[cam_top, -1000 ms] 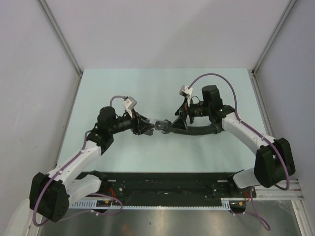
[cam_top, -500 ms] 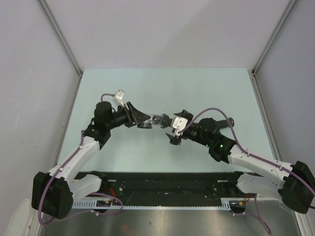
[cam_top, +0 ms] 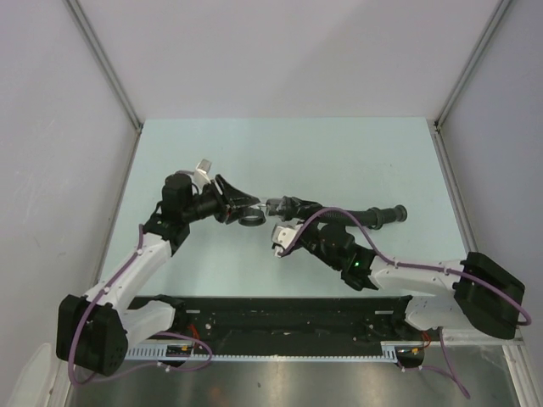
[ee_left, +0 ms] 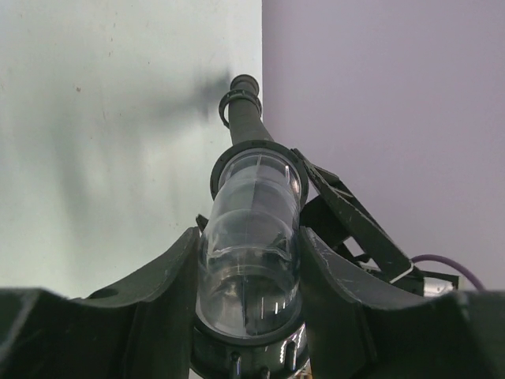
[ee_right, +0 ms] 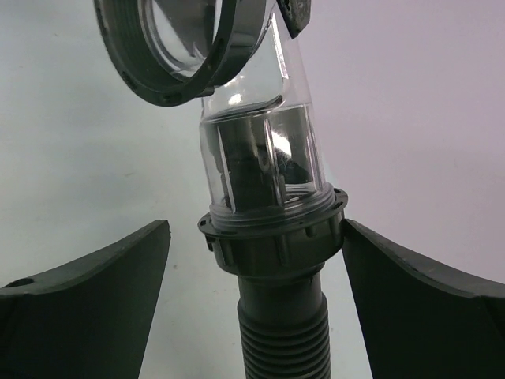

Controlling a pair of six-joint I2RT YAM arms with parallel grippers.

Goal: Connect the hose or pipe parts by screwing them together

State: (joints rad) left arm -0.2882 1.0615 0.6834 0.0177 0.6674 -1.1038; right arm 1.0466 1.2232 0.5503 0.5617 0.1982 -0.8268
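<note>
My left claw [cam_top: 248, 210] reaches right, gripping the fitting [ee_left: 251, 237]. My right arm [cam_top: 407, 275] lies low; the right claw [ee_right: 254, 229] stands wide around the hose [cam_top: 386, 214] collar, at the centre of the table [cam_top: 254, 153].

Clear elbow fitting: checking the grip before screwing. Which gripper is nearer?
Left. The left gripper is clamped on the clear elbow; the right gripper stands open astride the hose collar beside it, touching neither.
</note>
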